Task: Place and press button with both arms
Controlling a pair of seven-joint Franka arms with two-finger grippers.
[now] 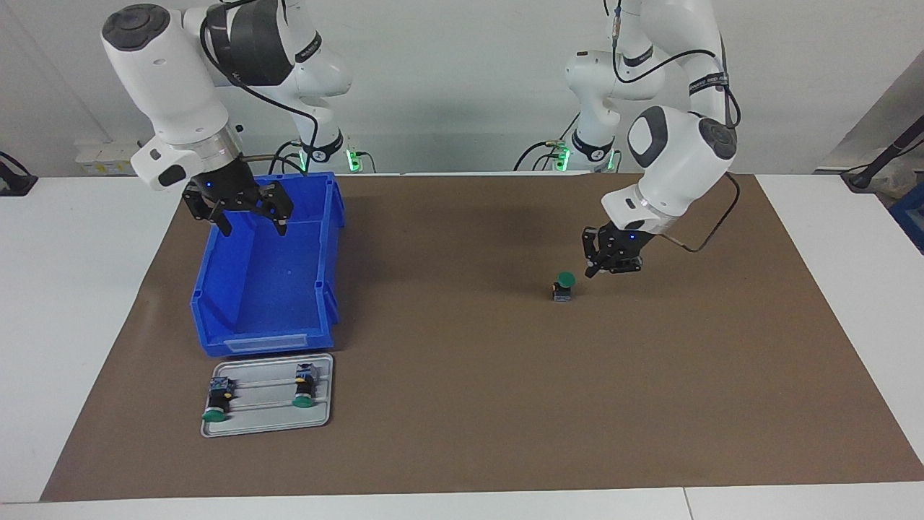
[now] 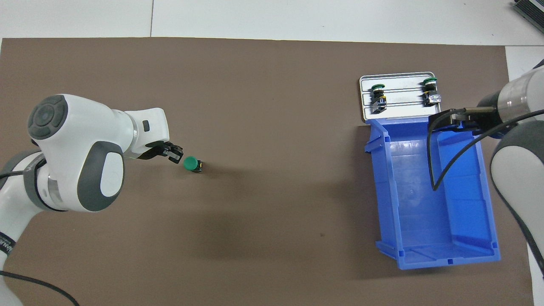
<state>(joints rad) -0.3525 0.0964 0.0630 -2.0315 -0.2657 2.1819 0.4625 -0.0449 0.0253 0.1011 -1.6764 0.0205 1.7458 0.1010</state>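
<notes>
Grasping looks like the step in hand: one button (image 1: 564, 285) stands upright, green cap up, on the brown mat (image 1: 462, 404) toward the left arm's end of the table (image 1: 65, 347), well apart from the rest. Left tool (image 1: 593, 271) hangs just beside the cap, fingertips together, tilted down toward it; contact cannot be told, though a slim gap shows from overhead. Right tool (image 1: 249, 217) waits with fingers apart over the blue bin (image 1: 267, 318), at the end of the bin next to the grey tray, holding nothing. Two more buttons (image 1: 260, 393) lie on their sides on the grey tray (image 1: 321, 419), just beside the bin and farther from the robots. Judgement: placing is not yet done for this button. Next move calls for opening the closed tip, bringing the fingers squarely around the button, then closing on it; an off-centre grasp could tip the small body.
</notes>
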